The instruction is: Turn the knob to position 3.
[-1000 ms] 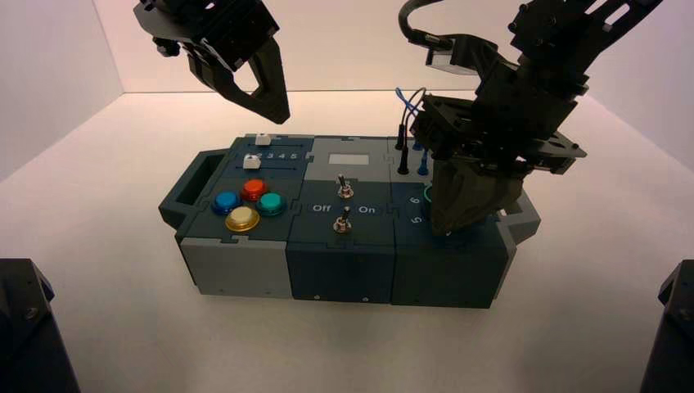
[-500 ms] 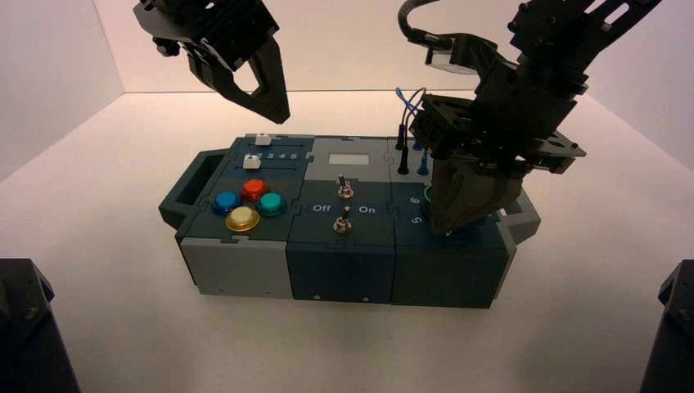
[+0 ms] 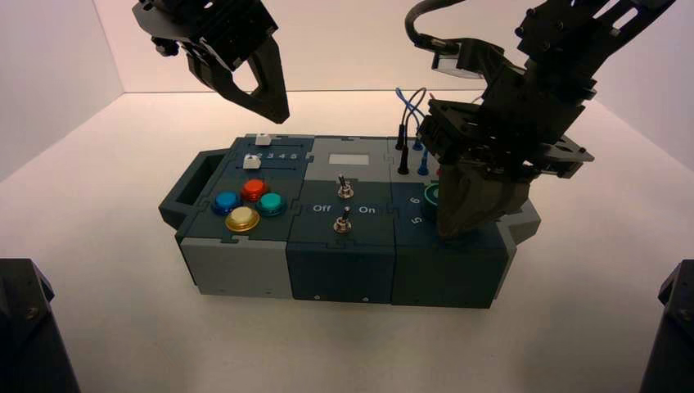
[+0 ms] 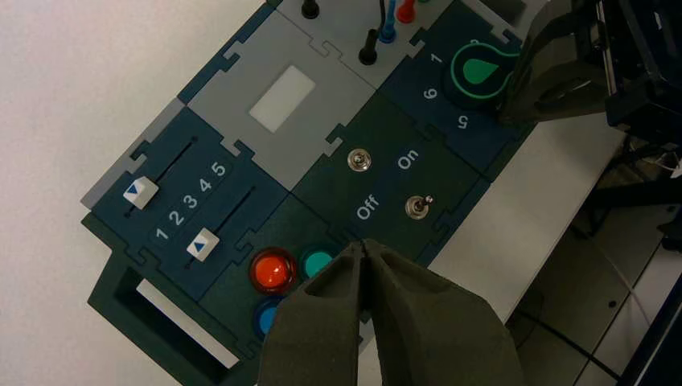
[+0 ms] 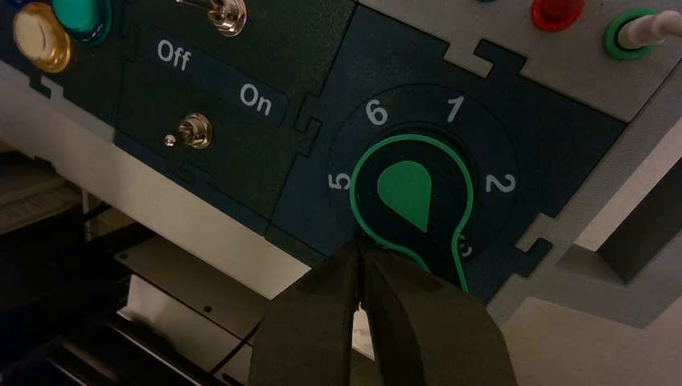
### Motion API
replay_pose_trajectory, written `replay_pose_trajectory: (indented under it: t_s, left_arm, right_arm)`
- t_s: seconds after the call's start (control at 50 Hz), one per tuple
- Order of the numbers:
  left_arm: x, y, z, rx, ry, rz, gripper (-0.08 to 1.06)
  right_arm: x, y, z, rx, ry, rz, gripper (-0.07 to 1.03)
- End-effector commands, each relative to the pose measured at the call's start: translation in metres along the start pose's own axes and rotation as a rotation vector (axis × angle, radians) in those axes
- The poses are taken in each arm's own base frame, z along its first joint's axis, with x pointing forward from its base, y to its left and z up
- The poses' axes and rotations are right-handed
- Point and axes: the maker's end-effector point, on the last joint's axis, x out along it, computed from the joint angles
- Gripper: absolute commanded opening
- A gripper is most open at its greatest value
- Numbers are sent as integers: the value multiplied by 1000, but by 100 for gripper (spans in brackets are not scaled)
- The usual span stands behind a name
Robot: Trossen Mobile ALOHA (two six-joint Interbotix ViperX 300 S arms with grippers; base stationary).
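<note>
The right pincer (image 3: 457, 223) hangs low over the right end of the dark teal control box (image 3: 344, 270), its two dark fingers pressed together at the tips with nothing between them. In the right wrist view the closed tips (image 5: 359, 256) sit at the edge of the knob (image 5: 412, 201), a dark dial with a green outline and a green teardrop pointer. The teardrop's narrow end points toward the pincer's fingers, near the numeral 3.

White numerals ring the dial: 5, 6, 1 and 2 read plainly. Position 3 (image 5: 466, 244) is just beside the pincer's fingers, partly covered by the knob's green outline, so only a sliver shows. The numeral 4 is hidden under the fingers.

Farther from the right pincer, across the box, two metal toggle switches (image 5: 194, 131) stand with the words "Off" and "On" printed between them. Beyond them are round buttons: red (image 4: 272, 270), teal (image 4: 316, 262), blue (image 4: 265, 318) and yellow (image 3: 242, 219). Two white sliders (image 4: 203, 244) run beside a printed row 1 2 3 4 5. Behind the knob, black, blue and red plugs with wires (image 3: 409, 102) stand in sockets.

The left pincer (image 3: 274, 110) hovers high above the far left corner of the box, well apart from it, fingertips touching and empty. The box rests on a white counter (image 3: 106, 246).
</note>
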Motion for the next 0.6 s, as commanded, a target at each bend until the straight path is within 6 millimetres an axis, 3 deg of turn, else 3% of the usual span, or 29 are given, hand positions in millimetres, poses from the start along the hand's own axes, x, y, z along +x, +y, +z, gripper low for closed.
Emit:
replay_pose_trajectory:
  t_s: [0.02,0.34,0.6]
  left_arm:
    - [-4,-2,6,13,-23,-2,-3]
    - [-4,-3,6,19,-23,-4,-3]
    - [-4,-3,6,19,-21,-5,-3]
  right_arm:
    - [-3,1,4,9,-17,6,-2]
    - [-6,-8,2,34,-24,0,-2]
    - [-22,-10,11,44,-80,18,-2]
